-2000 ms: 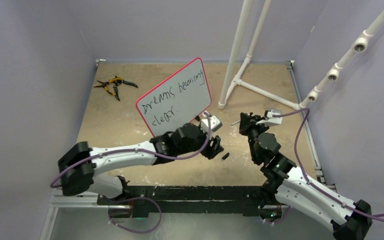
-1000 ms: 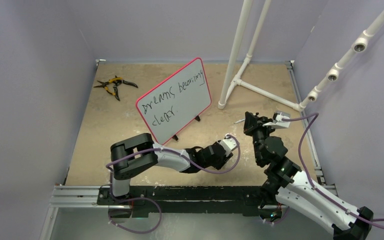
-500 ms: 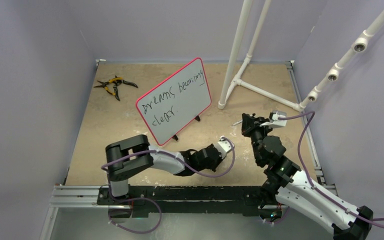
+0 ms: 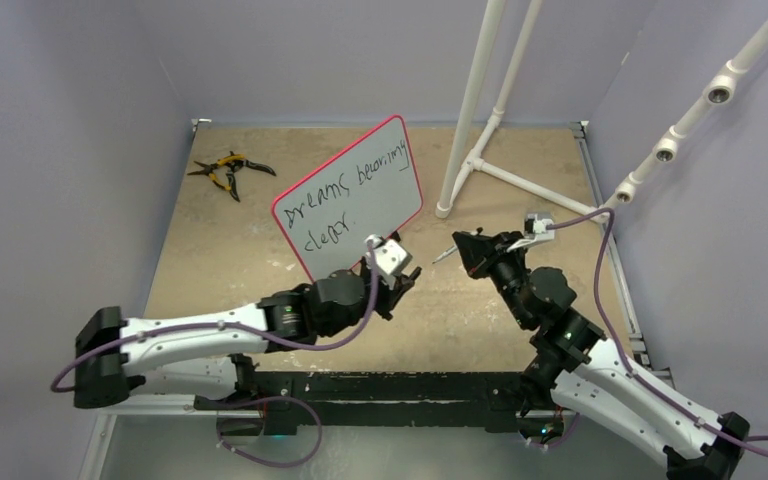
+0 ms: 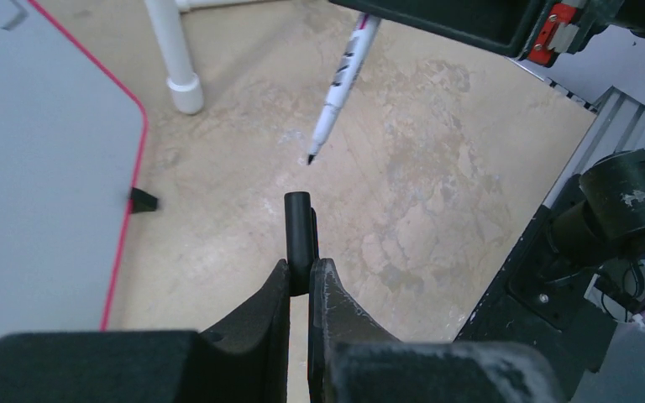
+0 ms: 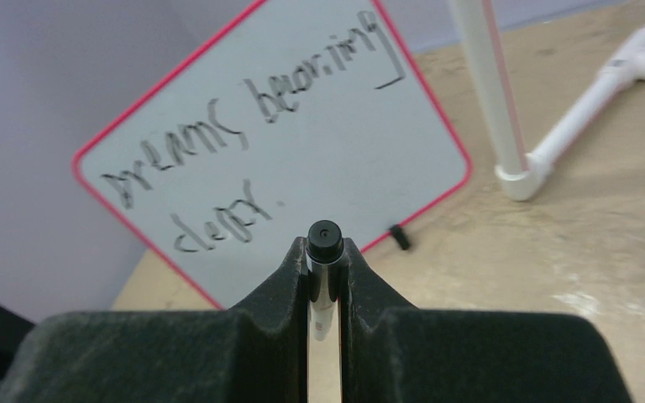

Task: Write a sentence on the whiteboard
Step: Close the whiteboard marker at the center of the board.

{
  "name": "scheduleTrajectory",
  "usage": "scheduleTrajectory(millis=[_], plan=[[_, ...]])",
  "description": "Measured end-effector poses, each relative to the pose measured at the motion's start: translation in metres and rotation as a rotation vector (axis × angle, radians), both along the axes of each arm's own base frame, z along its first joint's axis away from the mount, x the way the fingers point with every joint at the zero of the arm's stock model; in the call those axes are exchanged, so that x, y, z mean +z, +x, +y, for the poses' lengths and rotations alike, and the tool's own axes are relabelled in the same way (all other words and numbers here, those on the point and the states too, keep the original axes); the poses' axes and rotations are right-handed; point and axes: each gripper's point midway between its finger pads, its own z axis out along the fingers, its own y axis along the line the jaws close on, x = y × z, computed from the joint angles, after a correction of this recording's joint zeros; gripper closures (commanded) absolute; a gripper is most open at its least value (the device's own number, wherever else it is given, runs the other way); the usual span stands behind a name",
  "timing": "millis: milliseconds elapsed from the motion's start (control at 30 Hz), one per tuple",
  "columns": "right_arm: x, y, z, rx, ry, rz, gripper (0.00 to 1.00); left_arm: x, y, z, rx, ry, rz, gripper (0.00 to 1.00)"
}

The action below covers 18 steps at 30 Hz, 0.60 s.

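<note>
Whiteboard: the whiteboard (image 4: 372, 212) stands tilted back on its small black feet about mid-counter (image 4: 222, 262), face toward the arms.
Writing: the sentence (image 6: 302, 88) runs across it in two lines, so the writing looks finished to me.
Left end effector: the left end effector (image 5: 301, 270) is pinched right together on the base of a short black cap (image 5: 298, 225), which sticks out past the fingertips, just right of the board's near right corner.
Right end effector: the right end effector (image 6: 325, 253) is clamped tight on the marker (image 5: 344, 71), whose bare tip points left at the cap, with a small gap between.
Step, as I read it: putting the cap back on.
Risk, line-up: the tip sits a little to one side of the cap's mouth. A push off line would rub the nib on the rim or twist the cap.
Risk, cap: only its base is pinched, so a sideways load could lever it out onto the counter.
Risk, board: the left arm is close beside the board's foot (image 5: 142, 200). A swing left could tip the board, and the wet nib could streak the words.
</note>
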Motion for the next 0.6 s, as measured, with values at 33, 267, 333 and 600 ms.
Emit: scheduleTrajectory(millis=[33, 267, 333, 600], plan=[[0.006, -0.002, 0.005, 0.028, 0.021, 0.001, 1.0, 0.009, -0.001, 0.009, 0.001, -0.007, -0.012, 1.0], [0.047, -0.008, 0.034, 0.165, 0.109, -0.02, 1.0, 0.049, -0.005, 0.066, 0.01, -0.044, -0.095, 1.0], [0.05, -0.009, 0.047, 0.224, 0.116, -0.021, 1.0, 0.053, -0.01, 0.071, -0.022, -0.045, -0.114, 1.0], [0.057, -0.016, 0.072, 0.368, 0.151, -0.044, 1.0, 0.041, -0.022, 0.074, -0.094, 0.02, -0.112, 1.0]])
